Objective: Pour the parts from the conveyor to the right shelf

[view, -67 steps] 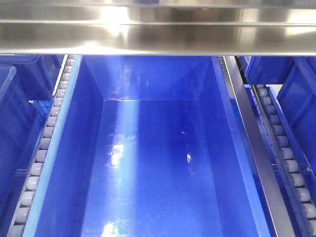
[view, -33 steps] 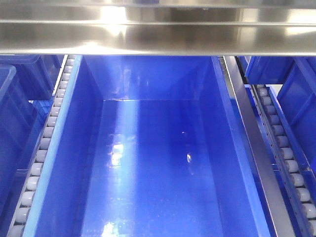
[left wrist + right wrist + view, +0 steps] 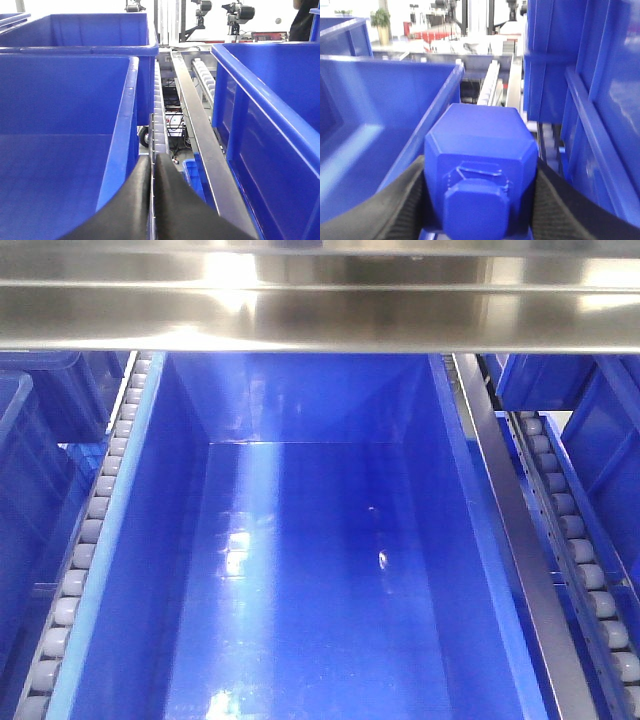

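Blue plastic pretty much everywhere. One blue block (image 3: 481, 170) shows, clamped between the two dark fingers (image 3: 402, 210) of the right gripper (image 3: 481, 200), stud side facing the wrist camera, held up at the right rim of a bin (image 3: 380, 100) on the right shelf (image 3: 320, 315). Front view shows one big bin (image 3: 300, 570) between two roller rails (image 3: 90, 530). Left gripper (image 3: 152, 200) is clenched tight on nothing, between two bins, above a roller rail (image 3: 159, 120).
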`<state>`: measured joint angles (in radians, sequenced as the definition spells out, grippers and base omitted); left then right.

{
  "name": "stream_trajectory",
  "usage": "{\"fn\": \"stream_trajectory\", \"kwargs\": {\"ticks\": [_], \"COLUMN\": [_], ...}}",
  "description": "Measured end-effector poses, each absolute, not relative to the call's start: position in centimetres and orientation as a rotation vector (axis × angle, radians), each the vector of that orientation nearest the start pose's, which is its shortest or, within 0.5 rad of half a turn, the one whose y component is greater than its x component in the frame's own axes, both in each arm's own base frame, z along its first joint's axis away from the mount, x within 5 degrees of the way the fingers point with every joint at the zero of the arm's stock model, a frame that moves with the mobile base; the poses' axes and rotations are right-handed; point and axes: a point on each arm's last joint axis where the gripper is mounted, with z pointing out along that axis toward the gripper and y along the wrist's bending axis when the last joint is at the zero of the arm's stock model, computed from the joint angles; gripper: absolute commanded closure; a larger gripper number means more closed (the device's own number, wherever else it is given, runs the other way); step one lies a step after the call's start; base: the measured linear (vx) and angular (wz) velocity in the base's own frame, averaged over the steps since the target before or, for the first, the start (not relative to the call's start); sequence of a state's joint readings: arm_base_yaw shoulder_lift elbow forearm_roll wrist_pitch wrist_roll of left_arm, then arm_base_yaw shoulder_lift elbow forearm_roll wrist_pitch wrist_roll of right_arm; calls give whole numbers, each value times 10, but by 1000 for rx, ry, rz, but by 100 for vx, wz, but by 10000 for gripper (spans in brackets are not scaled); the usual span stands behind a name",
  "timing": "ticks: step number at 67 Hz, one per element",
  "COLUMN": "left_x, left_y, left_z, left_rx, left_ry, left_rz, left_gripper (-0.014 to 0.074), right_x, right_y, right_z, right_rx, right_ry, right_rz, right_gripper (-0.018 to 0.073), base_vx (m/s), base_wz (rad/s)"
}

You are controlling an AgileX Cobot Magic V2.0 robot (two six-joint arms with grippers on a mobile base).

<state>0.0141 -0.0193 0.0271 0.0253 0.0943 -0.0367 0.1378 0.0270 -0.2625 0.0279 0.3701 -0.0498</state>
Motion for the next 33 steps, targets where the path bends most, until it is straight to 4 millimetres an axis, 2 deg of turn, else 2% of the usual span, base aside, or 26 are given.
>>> {"fn": "stream_trajectory", "kwargs": {"ticks": [33], "left_x": [56], "left_y": [1], "left_z": [197], "left_rx": [-22], "left_ry": [1585], "left_rz": [4], "left_gripper": [603], "right_x": [40], "right_y": [6], "right_z": [266], "right_rx": [-137], "right_ry": [1606], "right_rz": [97], "right_gripper": [568], "base_vx": [0], "base_wz": [0]}}
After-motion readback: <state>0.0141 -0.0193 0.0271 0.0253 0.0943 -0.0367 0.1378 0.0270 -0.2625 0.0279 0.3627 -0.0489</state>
